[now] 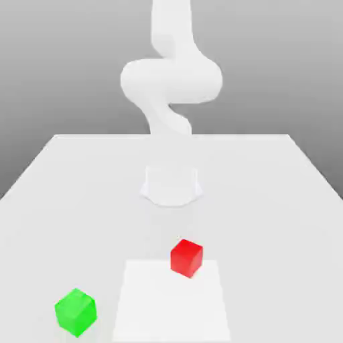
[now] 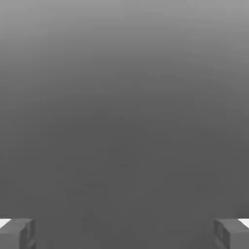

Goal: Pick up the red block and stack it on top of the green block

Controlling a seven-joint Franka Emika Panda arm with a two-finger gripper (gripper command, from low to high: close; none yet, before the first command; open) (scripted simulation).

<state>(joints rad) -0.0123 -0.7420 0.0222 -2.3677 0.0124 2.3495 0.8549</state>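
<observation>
The red block (image 1: 186, 257) rests on the white table (image 1: 281, 201), near the front and slightly toward the exterior view's right. The green block (image 1: 76, 312) lies on the table at the front, toward the exterior view's left, well apart from the red one. In the hand view my gripper (image 2: 124, 234) is open: its two grey fingertips (image 2: 17, 233) stand far apart with nothing between them, and plain grey background lies beyond. Neither block is near the fingers there.
The white arm (image 1: 171, 80) rises from its round base (image 1: 171, 186) at the table's middle back. A paler white rectangle (image 1: 171, 308) covers the table's front centre, with the red block at its far edge.
</observation>
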